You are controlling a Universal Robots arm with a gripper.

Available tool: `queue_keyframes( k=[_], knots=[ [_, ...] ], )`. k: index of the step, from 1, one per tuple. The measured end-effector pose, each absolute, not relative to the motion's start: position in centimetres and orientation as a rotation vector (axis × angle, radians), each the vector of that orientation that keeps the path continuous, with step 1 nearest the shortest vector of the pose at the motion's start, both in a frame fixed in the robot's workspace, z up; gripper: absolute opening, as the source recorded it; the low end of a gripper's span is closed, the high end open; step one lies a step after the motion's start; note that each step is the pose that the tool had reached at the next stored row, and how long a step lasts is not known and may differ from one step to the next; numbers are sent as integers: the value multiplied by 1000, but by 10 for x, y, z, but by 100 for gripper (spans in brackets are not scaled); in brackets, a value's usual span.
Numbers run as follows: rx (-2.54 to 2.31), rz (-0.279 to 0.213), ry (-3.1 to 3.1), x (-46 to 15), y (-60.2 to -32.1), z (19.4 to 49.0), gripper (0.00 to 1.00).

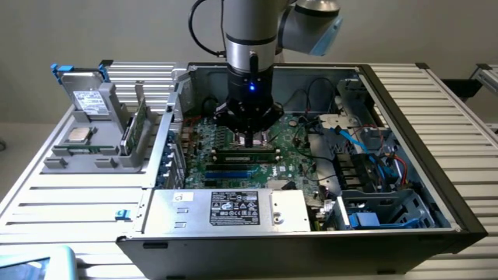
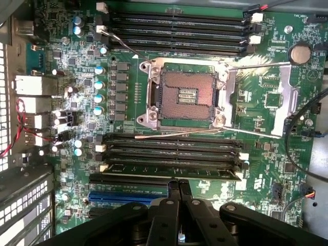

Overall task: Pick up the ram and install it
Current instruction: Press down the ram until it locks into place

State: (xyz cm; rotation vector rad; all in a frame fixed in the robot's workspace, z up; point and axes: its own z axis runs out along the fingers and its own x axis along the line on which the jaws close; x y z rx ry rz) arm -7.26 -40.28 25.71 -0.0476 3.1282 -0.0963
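Observation:
The ram (image 1: 245,155) is a long green stick standing on edge in one of the memory slots of the motherboard (image 1: 290,170) inside the open computer case. In the wrist view the ram (image 2: 171,166) lies along the slot row closest to the fingertips. My gripper (image 1: 252,140) hangs straight down just above the stick's middle. Its two black fingers meet tip to tip, shut, at the gripper (image 2: 178,185), with nothing visible between them. I cannot tell whether they touch the ram's top edge. The empty processor socket (image 2: 187,96) lies beyond the slots.
A grey power supply (image 1: 225,209) sits at the case's front. Cables and drive cages (image 1: 365,157) fill the exterior view's right side. On the exterior view's left, a grey holder (image 1: 74,158) carries a silver processor chip (image 1: 79,135), a green expansion card (image 1: 134,132) and a drive (image 1: 90,102).

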Motion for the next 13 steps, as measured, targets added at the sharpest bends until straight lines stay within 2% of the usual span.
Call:
queue_keyframes(
  k=[6,13],
  knots=[
    [14,-115,3115,-73,-403,257,11],
    [15,-114,3114,-73,-403,257,11]
  ],
)
